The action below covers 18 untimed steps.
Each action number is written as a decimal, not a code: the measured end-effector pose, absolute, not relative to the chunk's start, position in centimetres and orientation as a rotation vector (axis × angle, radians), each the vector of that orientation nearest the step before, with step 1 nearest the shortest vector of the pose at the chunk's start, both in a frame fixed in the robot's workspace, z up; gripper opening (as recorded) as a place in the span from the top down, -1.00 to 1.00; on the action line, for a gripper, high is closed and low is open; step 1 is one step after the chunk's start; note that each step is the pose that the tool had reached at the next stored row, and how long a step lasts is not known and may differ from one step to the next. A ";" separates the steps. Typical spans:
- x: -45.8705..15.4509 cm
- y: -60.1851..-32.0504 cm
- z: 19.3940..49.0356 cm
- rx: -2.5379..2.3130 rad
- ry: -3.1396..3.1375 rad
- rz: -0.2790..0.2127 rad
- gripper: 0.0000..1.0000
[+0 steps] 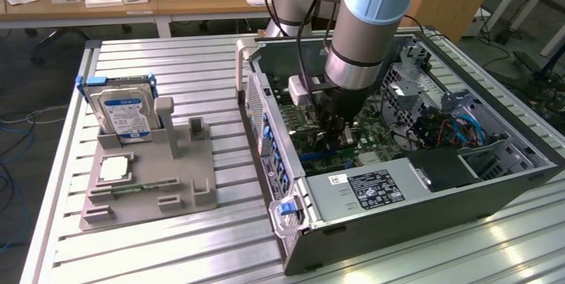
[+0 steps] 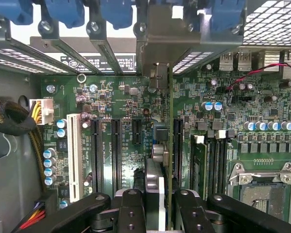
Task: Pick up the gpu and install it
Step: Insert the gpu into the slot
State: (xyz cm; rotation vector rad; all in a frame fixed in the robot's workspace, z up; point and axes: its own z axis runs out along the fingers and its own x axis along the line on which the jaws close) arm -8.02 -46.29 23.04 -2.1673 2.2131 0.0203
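arm: 1 robot arm, reaching down into the open computer case
gripper: 1 gripper, black fingers clenched on the gpu, 1 finger on each face of the card
gpu: 1 gpu, seen edge-on in the wrist view, standing on its thin edge over the motherboard; long axis runs along the expansion slots, from the gripper toward the slotted rear wall of the case
gpu bracket: silvery metal end points at the rear wall, sitting among the slot covers
gpu seat: card is lined up along 1 slot; whether it is fully pressed in, cannot tell
slots: 4 dark slots and 1 white slot beside the card in the wrist view
latches: at least 5 blue clips along the rear wall
socket: 1 empty processor socket on the motherboard
power supply: 1 grey box with a black label at the near end of the case
tray: 1 grey holder on the slatted table, to the exterior view's left of the case
hard drive: 1 drive with blue-white label, upright in the holder
chip: 1 small square silver chip lying flat on the holder
memory stick: 1 green strip lying flat near the chip
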 end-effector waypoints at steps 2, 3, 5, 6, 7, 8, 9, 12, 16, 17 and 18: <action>-8.0 -46.3 23.0 -2.165 2.216 0.020 0.44; -8.0 -46.3 23.0 -2.163 2.218 0.020 0.44; -8.1 -46.3 22.9 -2.158 2.223 0.020 0.44; -8.1 -46.3 22.9 -2.154 2.226 0.020 0.44; -8.2 -46.3 22.8 -2.151 2.230 0.020 0.44; -8.3 -46.3 22.8 -2.148 2.232 0.020 0.44; -8.3 -46.3 22.8 -2.146 2.233 0.020 0.44; -8.3 -46.3 22.6 -2.144 2.235 0.020 0.44; -8.3 -46.3 22.3 -2.144 2.237 0.020 0.44; -8.3 -46.3 22.2 -2.144 2.237 0.021 0.44; -8.3 -46.3 22.1 -2.144 2.237 0.021 0.44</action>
